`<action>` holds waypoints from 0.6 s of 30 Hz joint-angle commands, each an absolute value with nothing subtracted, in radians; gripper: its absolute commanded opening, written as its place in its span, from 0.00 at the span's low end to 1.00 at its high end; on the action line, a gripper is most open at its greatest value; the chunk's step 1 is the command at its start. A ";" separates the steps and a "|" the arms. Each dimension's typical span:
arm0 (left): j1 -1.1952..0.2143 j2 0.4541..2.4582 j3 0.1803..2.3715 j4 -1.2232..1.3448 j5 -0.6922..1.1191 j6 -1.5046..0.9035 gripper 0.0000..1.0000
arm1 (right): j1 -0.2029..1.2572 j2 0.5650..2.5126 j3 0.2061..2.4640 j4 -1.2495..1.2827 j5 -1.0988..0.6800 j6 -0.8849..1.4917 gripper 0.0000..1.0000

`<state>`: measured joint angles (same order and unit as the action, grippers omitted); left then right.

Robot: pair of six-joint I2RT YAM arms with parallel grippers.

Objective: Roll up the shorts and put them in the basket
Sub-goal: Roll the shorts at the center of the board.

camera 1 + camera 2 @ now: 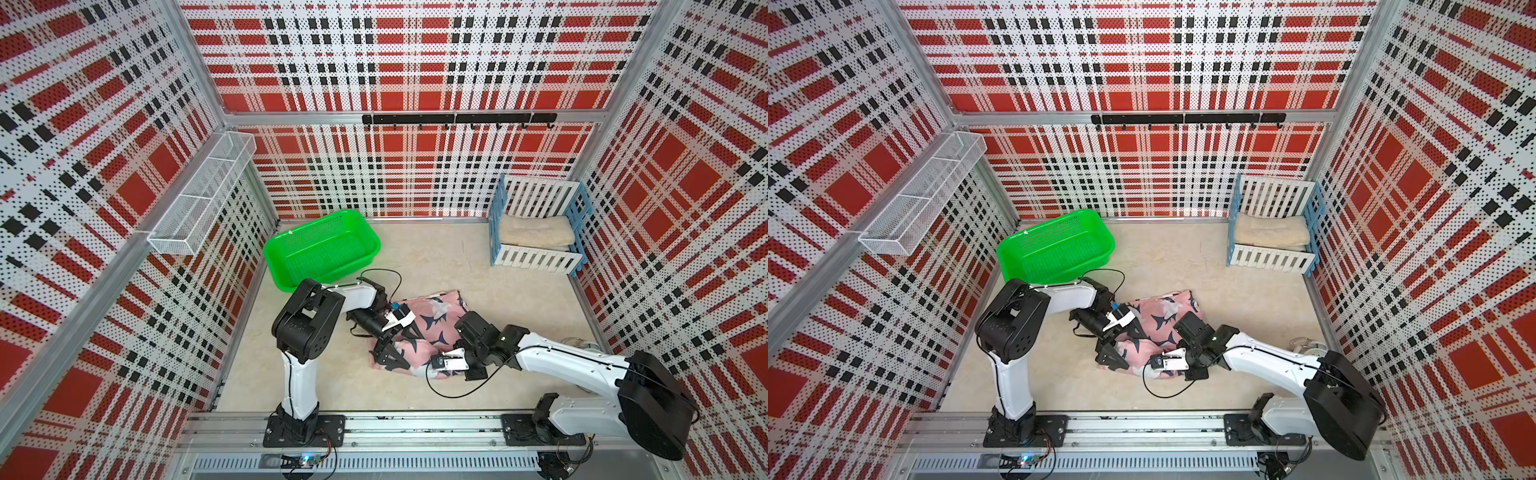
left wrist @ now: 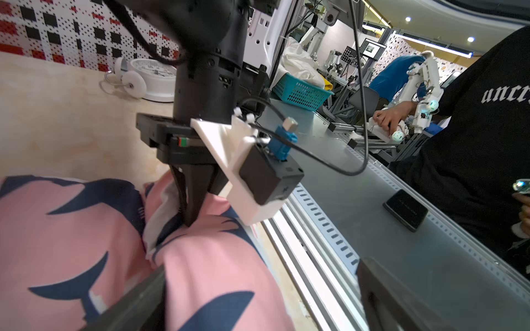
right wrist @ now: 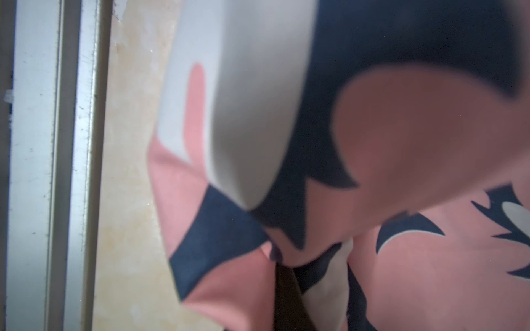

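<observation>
Shorts [image 1: 417, 309] first: soft pink fabric printed with navy-and-white sharks, spread on the pale beige marbled counter [image 1: 436, 257] right between the two sets of fingers. In both top views the edge nearer the fingers is bunched into a thick fold, and the part beyond them lies flatter [image 1: 1152, 309].

Well apart from the left fingers, out towards the back wall, sits a bright green plastic mesh basket [image 1: 328, 272]. On the far side of the right fingers, also well apart, stands a blue-and-white slatted crate [image 1: 536, 259], with a folded beige towel [image 1: 536, 232] lying inside it.

Now the left fingers [image 1: 390, 357]: black, spread wide apart, gripping nothing! The left wrist view shows one of them [image 2: 134, 301] lying against the pink fabric, with the bunched fold sitting in the gap between the pair.

And the right fingers [image 2: 190, 217]: pressed together, clamped on a fold of the shorts, tips buried in a crease where the pale inside of the fabric shows. The right wrist view is filled with pink and navy cloth [image 3: 430, 272] hanging close to the lens.

Beyond the right fingers, a small white twin-bell alarm clock [image 2: 156, 76] rests on the counter.
</observation>
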<state>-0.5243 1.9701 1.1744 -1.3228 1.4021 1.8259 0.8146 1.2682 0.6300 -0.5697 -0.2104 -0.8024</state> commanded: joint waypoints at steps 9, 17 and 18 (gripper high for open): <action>-0.713 1.656 1.262 -0.345 0.640 0.644 0.99 | 0.791 1.208 0.598 -0.614 -0.211 -0.793 0.00; -0.749 1.568 1.228 -0.284 0.249 0.440 0.99 | 0.759 1.194 0.608 -0.616 -0.261 -0.792 0.00; -0.732 1.501 1.134 -0.189 0.225 0.379 0.99 | 0.751 1.195 0.611 -0.618 -0.270 -0.790 0.00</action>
<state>-0.7589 1.6032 1.2568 -0.3672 0.4194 0.6155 0.7666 1.2041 0.6010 -0.6010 -0.2291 -0.7982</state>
